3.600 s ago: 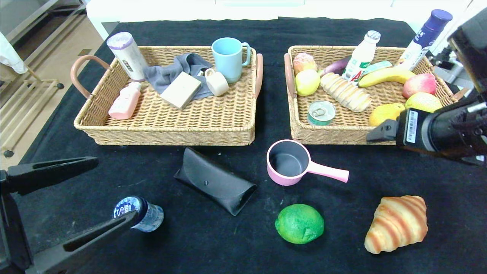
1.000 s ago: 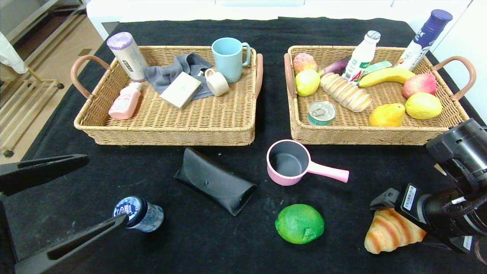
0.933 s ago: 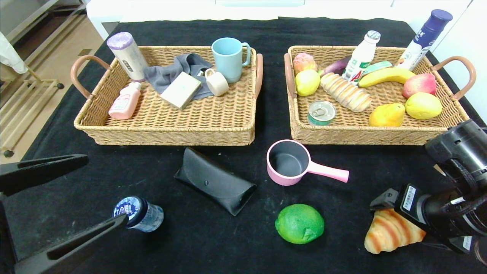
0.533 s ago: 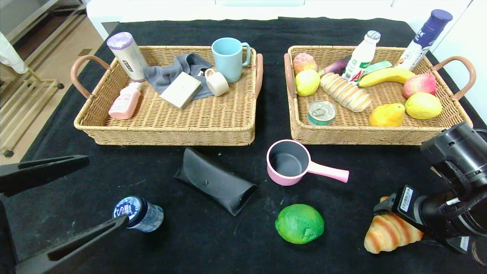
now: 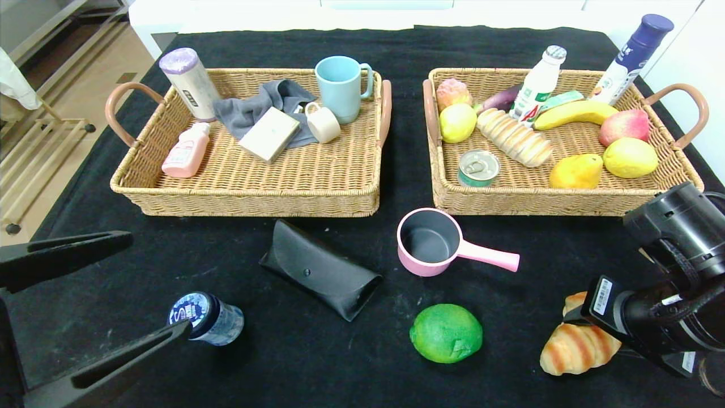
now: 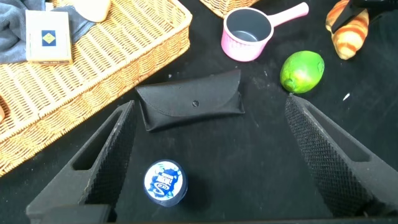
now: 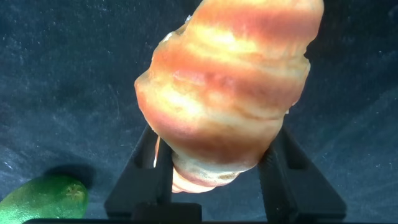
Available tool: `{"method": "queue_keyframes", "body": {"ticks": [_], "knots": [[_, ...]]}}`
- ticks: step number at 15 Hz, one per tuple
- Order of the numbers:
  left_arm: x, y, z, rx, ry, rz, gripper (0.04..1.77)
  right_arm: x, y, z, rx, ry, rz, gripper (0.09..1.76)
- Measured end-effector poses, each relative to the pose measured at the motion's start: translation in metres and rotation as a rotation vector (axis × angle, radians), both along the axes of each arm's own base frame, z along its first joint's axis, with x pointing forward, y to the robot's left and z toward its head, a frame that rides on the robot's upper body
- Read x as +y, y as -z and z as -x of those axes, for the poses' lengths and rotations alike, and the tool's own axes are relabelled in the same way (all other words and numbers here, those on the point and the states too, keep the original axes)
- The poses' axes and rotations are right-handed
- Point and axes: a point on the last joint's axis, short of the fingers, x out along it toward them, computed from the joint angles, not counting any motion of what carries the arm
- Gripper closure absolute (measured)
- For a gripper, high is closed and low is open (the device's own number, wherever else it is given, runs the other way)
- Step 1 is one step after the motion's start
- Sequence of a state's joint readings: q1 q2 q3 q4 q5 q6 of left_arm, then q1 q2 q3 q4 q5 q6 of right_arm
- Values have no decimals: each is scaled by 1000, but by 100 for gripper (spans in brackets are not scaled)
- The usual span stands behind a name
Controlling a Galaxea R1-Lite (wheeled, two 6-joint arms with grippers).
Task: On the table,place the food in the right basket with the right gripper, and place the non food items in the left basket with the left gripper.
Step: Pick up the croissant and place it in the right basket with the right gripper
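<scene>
croissant [image 5: 572, 351]: far end hidden | right hand [image 5: 589, 323]: covers it

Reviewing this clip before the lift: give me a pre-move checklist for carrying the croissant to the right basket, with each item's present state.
1. Right gripper shut on the croissant: ok, fingers flank both its sides.
2. Croissant off the table: cannot tell; it seems to lie on the black cloth.
3. Free spot in the right basket: ok, bare wicker between the can and the yellow fruit.
4. Lime clear of the croissant: ok, apart.
5. Left gripper out of the way: ok, open near the blue-capped bottle.
</scene>
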State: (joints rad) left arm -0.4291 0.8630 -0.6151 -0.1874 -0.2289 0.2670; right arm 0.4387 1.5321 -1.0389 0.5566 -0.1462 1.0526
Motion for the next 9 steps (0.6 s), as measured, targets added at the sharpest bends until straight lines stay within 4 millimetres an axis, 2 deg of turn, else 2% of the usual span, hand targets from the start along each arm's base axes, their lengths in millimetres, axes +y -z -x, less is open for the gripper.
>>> {"method": "queue_keyframes", "body": {"ticks": [9], "knots": [[0,2,-1,8,2,-5,9,1,1,2,6,-10,4,102]]}}
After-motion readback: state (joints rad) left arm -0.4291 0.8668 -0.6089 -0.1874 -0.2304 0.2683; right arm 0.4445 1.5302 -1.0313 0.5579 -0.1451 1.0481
